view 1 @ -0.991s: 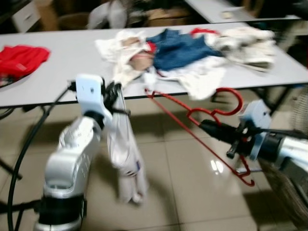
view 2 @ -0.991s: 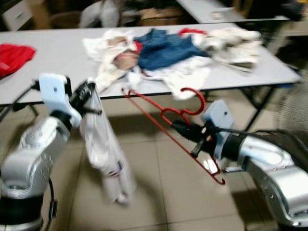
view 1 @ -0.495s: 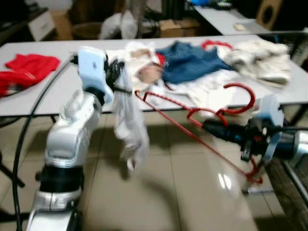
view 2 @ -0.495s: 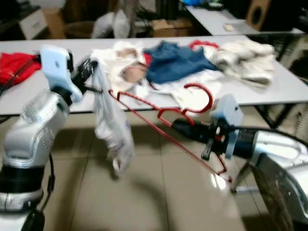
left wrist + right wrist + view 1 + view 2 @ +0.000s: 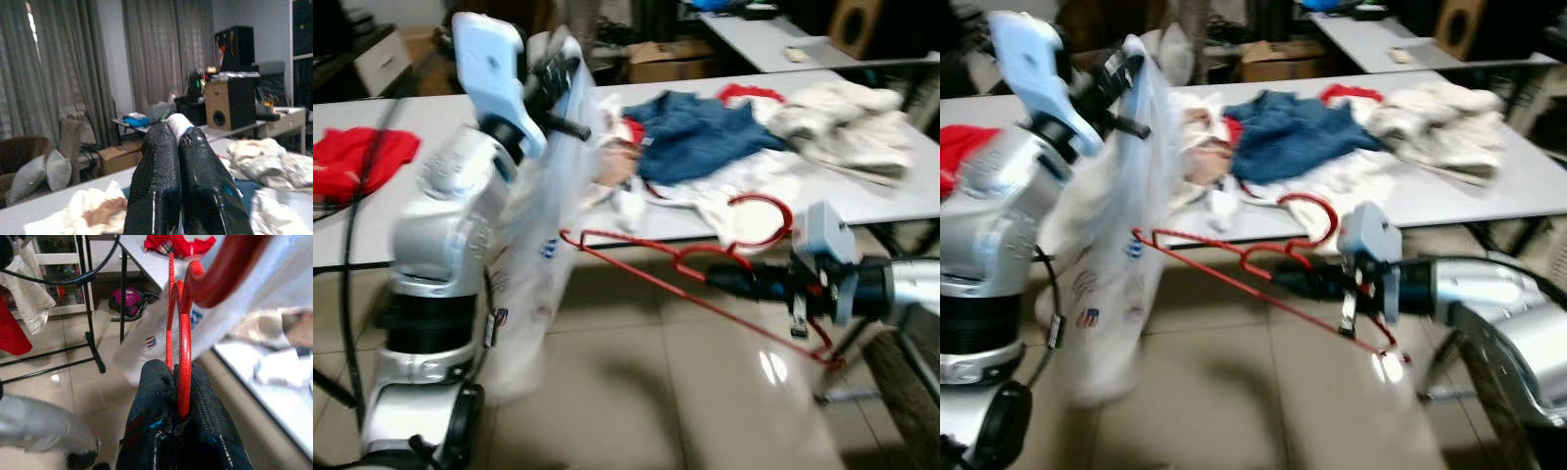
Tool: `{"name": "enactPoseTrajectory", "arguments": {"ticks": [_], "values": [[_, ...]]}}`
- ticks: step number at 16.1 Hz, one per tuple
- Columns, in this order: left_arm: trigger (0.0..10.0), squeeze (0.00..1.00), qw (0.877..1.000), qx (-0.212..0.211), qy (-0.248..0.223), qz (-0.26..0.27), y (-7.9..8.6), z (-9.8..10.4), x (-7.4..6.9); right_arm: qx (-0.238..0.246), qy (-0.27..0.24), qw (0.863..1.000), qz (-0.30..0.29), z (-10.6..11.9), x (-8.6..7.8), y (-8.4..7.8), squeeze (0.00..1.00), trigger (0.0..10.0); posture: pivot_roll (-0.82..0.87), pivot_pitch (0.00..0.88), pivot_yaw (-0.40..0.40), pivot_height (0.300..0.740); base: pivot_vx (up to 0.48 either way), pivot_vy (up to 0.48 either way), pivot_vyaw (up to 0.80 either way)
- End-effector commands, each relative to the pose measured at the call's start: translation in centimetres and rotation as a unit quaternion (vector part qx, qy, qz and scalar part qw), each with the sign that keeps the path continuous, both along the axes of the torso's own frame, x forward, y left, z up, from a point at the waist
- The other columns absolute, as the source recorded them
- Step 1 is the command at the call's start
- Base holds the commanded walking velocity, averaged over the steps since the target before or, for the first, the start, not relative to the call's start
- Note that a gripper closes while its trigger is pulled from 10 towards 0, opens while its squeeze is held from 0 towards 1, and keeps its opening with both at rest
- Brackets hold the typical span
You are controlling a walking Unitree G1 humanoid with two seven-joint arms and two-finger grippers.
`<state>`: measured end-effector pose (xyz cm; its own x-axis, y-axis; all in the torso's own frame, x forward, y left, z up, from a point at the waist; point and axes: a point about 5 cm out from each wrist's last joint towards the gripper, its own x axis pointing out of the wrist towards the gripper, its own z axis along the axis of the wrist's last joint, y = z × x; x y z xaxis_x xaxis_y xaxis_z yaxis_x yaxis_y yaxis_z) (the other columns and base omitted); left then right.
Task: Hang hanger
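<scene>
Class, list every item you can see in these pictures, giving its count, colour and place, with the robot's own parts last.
Hanger: one, red, held in front of the table.
White garment: one, white with small prints, hanging from the left gripper.
Table: one, grey, ahead.
Clothes pile: one, blue, white and cream, on the table.
Red cloth: one, at the table's left end.
Speaker: one, tan, in the background.
Left gripper: black, shut on the white garment.
Right gripper: black, shut on the hanger.

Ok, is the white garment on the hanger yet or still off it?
Off. The white garment hangs from the left gripper; the red hanger, clamped in the right gripper, is bare.
</scene>
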<state>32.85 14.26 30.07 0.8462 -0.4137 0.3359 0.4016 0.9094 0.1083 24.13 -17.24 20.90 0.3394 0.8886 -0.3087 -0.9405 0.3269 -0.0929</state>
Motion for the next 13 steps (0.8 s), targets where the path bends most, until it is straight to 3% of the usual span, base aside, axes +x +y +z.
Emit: {"name": "enactPoseTrajectory", "arguments": {"ticks": [1,7,13], "values": [[10.0,0.00,1.000,-0.004,-0.009,0.000,0.7,0.9,-0.5,-0.004,-0.014,1.000,0.011,0.2,0.4,0.4,0.00,10.0,-0.09,0.000,0.049,0.740,0.368,0.000,0.00],[10.0,0.00,0.996,-0.009,-0.023,-0.081,-0.7,2.5,-3.1,0.010,-0.026,0.999,0.035,0.1,2.8,1.9,0.00,10.0,-0.08,0.000,0.037,0.740,0.368,0.000,0.00],[10.0,0.00,0.996,-0.015,-0.013,-0.092,-0.8,2.6,-3.4,0.017,-0.033,0.996,0.086,0.5,4.2,3.4,0.00,10.0,-0.06,0.000,0.032,0.740,0.359,0.000,0.00]]}}
